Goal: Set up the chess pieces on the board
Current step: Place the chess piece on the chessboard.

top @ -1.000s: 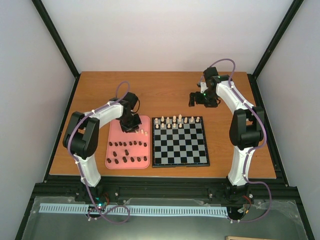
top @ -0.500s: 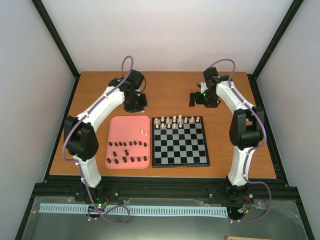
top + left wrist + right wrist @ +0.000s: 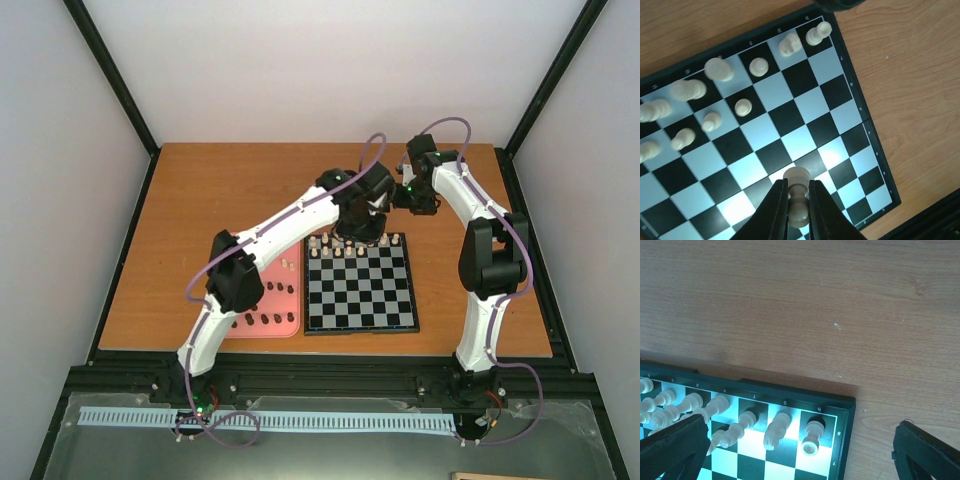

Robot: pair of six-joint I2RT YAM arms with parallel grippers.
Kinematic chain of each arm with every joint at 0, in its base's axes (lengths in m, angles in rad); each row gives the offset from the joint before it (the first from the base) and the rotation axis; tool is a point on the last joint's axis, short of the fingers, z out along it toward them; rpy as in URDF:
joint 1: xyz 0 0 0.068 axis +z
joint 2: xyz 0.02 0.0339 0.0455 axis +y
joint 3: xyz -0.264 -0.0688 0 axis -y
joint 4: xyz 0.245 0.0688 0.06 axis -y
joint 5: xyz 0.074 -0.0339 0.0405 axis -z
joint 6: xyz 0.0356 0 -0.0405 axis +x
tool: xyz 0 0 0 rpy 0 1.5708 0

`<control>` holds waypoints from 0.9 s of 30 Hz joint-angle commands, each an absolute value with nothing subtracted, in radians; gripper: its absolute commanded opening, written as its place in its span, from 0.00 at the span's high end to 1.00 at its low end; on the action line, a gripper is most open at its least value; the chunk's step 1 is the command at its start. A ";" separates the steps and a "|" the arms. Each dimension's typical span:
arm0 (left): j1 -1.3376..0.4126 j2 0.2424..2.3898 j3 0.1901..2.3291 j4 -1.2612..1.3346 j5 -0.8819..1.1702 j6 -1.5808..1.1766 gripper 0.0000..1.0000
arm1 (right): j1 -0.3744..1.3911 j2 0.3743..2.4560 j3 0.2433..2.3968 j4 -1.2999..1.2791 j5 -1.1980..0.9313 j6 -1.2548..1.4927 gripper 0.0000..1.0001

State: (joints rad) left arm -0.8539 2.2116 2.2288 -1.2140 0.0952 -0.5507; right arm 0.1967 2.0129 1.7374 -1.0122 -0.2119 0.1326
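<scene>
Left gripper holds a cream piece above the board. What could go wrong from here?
1. The left gripper pinches the cream piece by its narrow body; it may tilt or topple on release.
2. The standing cream pieces crowd the far rows of the board; the fingers could knock one over.
3. The left arm reaches close to the right arm; they could bump.

Bright, even light; board (image 3: 836,150) glare
</scene>
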 commanded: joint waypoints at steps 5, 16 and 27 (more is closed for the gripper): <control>-0.887 2.349 2.344 -1.198 0.059 -0.488 0.99 | 0.193 2.018 1.778 -1.004 -0.190 0.144 0.00; -0.887 2.476 2.409 -1.155 0.043 -0.449 0.99 | 0.187 2.031 1.772 -1.005 -0.188 0.139 0.00; -0.887 2.483 2.407 -1.164 0.029 -0.432 0.99 | 0.131 2.015 1.758 -0.966 -0.117 0.195 0.00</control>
State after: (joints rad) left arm -0.8776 2.4512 2.3840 -1.1446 0.0391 -0.4572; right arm 0.1604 2.0373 1.7508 -0.9867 -0.1032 0.1562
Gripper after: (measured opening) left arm 0.116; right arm 0.999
